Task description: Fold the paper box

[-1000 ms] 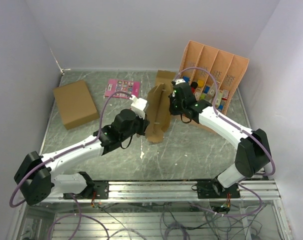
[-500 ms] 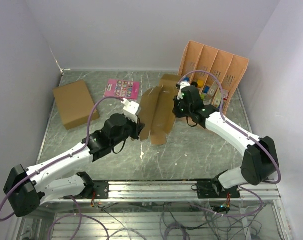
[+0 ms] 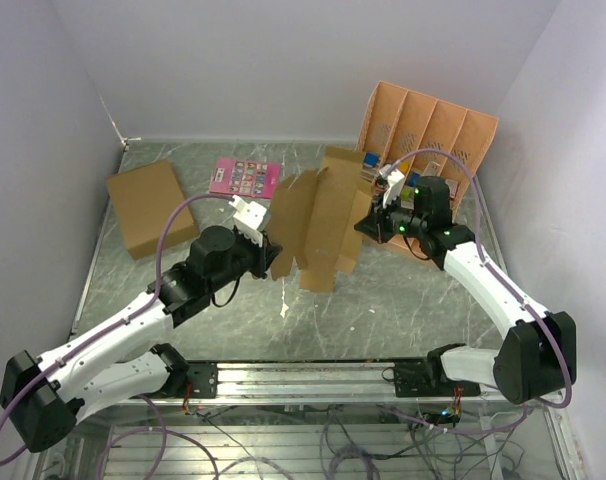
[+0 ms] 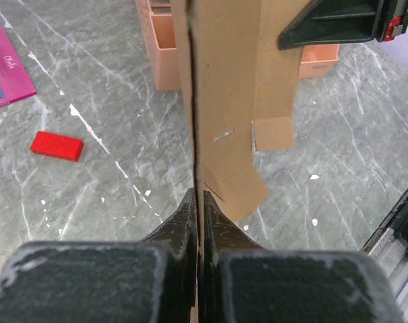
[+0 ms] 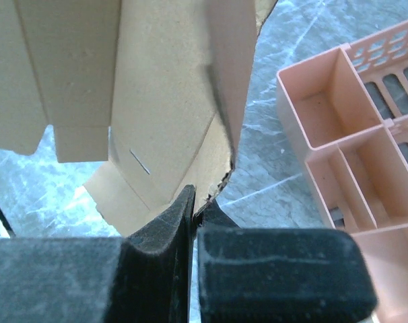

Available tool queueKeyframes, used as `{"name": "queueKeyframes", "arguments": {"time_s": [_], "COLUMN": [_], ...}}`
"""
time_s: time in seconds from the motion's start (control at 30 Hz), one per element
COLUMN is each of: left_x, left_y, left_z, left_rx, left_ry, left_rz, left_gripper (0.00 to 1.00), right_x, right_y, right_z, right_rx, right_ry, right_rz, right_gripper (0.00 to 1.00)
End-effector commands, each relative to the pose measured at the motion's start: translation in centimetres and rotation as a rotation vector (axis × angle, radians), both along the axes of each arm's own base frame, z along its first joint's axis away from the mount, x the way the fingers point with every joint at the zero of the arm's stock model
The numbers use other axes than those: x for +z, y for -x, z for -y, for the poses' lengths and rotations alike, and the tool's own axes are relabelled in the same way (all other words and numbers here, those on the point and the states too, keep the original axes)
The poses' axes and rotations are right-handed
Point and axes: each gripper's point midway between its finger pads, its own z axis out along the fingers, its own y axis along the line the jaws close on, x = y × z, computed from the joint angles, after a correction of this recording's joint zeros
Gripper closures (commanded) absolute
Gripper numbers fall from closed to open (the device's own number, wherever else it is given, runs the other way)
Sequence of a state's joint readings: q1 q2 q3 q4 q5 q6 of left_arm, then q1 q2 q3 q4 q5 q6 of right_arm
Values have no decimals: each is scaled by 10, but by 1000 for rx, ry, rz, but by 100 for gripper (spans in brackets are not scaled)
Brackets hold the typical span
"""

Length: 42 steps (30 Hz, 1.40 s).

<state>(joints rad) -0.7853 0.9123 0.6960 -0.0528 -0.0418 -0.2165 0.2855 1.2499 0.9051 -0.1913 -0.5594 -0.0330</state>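
The paper box (image 3: 318, 228) is a brown creased cardboard sheet with tab flaps, held up above the table's middle between both arms. My left gripper (image 3: 273, 258) is shut on its left lower edge; in the left wrist view the sheet (image 4: 224, 101) runs edge-on up from the pinched fingers (image 4: 184, 219). My right gripper (image 3: 366, 222) is shut on the sheet's right edge; in the right wrist view the panels (image 5: 163, 114) spread out above the closed fingers (image 5: 180, 215), which pinch a ragged corner.
A larger flat brown cardboard box (image 3: 150, 206) lies at back left. A pink booklet (image 3: 244, 177) lies behind the sheet. An orange compartment tray (image 3: 428, 140) with small coloured items leans at back right. A small red block (image 4: 56, 145) lies on the table.
Both arms have drawn apart, the left one leftward and the right one rightward, and the cardboard sheet has opened from a narrow folded strip into a wider spread of panels.
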Motion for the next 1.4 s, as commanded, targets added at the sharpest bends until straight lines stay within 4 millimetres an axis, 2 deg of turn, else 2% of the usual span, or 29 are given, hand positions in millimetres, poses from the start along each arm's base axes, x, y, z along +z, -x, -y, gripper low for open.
{"name": "queueKeyframes", "arguments": {"time_s": [0.0,0.23,0.37,0.53,0.67,0.77,0.9,0.97,1.07,1.13,1.23,1.37], "left_x": [35,51,50,38,45,47,35,28,23,24,26,26], "left_y": [9,16,10,3,2,-2,-7,-8,-12,-18,-29,-35], "left_z": [21,29,28,31,32,28,16,12,8,6,2,0], "left_rx": [-150,-255,-264,-271,-294,-280,-225,-220,-214,-207,-204,-239], "left_ry": [114,243,317,358,402,364,263,218,167,129,44,-65], "left_rz": [44,-16,-96,-173,-159,-118,-100,-88,-38,0,81,141], "left_gripper": [93,93,93,93,93,93,93,93,93,93,93,93], "right_x": [11,18,22,24,22,18,4,-7,-18,-25,-34,-38], "right_y": [7,10,14,17,16,10,-2,1,10,9,3,2], "right_z": [-4,-2,-3,-4,0,6,18,17,10,11,16,24], "right_rx": [121,129,147,160,146,99,6,27,111,140,163,198], "right_ry": [-35,-63,-94,-122,-127,-115,-67,-55,-59,-36,9,23], "right_rz": [74,95,95,93,81,66,14,-19,-29,-9,22,21], "right_gripper": [100,100,100,100,100,100,100,100,93,87,74,67]}}
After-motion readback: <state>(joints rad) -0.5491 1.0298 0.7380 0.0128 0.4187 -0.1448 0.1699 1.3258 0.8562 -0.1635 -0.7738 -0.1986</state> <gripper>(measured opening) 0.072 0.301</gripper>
